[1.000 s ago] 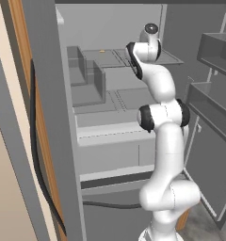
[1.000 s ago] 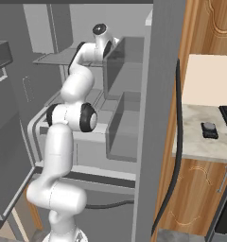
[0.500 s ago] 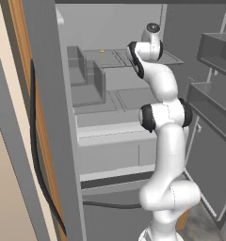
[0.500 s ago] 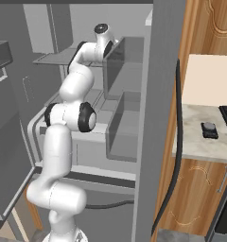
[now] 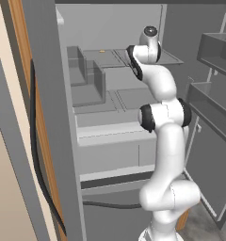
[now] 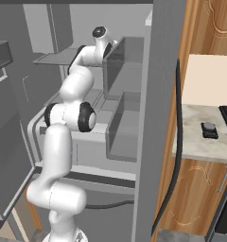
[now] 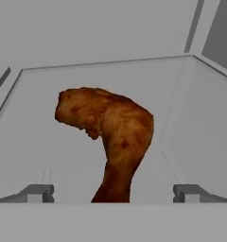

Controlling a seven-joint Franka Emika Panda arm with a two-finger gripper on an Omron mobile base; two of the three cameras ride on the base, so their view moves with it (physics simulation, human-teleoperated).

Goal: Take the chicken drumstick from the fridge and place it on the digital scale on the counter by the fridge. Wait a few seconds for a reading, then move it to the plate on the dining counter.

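The reddish-brown chicken drumstick (image 7: 110,132) lies on a pale grey shelf inside the fridge (image 5: 110,94), its thin end pointing toward me. In the hand view my gripper (image 7: 113,194) is open. Its two dark fingertips (image 7: 39,193) stand wide apart on either side of the thin end, not touching it. From the base views the arm (image 5: 155,80) reaches up to the fridge's upper shelf (image 6: 58,57). The small black digital scale (image 6: 209,130) sits on the short marbled counter (image 6: 196,146) to the right of the fridge.
Grey bins (image 5: 86,75) hang on the open door left of the arm, and door racks (image 5: 213,108) hang on the open door at right. The fridge's open right door and its black handle (image 6: 174,142) stand between the arm and the counter.
The arm's upper joints have shifted only slightly inside the fridge. Nothing has been taken hold of.
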